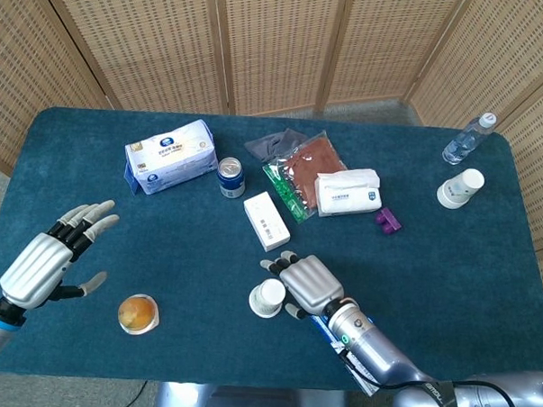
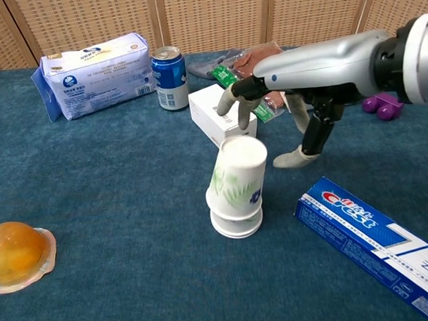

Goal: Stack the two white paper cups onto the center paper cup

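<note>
A leaf-printed paper cup (image 2: 238,174) sits upside down, slightly tilted, over the center cup (image 2: 236,219) near the table's front; from above the stack (image 1: 267,297) shows as one white disc. My right hand (image 2: 292,110) (image 1: 306,283) hovers just behind and right of the stack with its fingers spread and nothing in it. Its thumb hangs apart from the cup. Another white paper cup (image 1: 460,187) lies at the far right edge. Over the left front of the table my left hand (image 1: 49,258) is open and holds nothing.
A toothpaste box (image 2: 379,241) lies right of the stack. Behind it are a white box (image 2: 211,113), a blue can (image 2: 170,77), a tissue pack (image 2: 96,73) and a purple toy (image 2: 381,103). An orange jelly cup (image 2: 16,256) sits front left. A water bottle (image 1: 468,138) stands far right.
</note>
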### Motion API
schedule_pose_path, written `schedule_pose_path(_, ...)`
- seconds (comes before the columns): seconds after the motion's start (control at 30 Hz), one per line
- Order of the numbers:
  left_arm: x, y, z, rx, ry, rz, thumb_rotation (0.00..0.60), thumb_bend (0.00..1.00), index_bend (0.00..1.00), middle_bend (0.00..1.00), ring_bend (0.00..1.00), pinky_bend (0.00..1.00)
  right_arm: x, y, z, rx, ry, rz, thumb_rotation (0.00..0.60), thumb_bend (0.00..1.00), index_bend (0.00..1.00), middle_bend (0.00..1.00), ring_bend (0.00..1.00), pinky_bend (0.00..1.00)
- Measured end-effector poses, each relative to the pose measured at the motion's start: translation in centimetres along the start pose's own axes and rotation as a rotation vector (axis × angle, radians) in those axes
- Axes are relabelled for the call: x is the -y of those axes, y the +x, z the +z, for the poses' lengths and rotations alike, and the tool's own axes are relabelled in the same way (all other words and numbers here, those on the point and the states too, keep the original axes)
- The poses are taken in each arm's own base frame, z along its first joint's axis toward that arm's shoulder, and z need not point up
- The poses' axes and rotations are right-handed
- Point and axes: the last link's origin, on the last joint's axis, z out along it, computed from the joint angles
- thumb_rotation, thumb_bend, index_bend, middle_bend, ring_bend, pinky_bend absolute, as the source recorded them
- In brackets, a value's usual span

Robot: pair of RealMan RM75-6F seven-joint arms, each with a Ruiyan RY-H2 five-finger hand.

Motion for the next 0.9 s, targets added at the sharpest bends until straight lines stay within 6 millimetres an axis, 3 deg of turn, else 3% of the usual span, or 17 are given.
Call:
schedule_pose_path(0.47,0.4,0.0,-0.7,0.004,0.034,0.014,0.600,0.38,0.00,0.00,0.00,0.08,-3.2,0.9,-2.1,-0.084,-0.129,0.021,0.600,0.40,0.11,0.24,0.12,0.51)
schedule_pose_path(0.9,1.6,-0.6,-1.4,0.016,0.104,0.026,0.600,0.38,0.00,0.00,0.00,0.07,-11.3,1.2,-5.8,-0.300,-0.341,0.051,0.600,0.40,0.13,0.24,0.12,0.50)
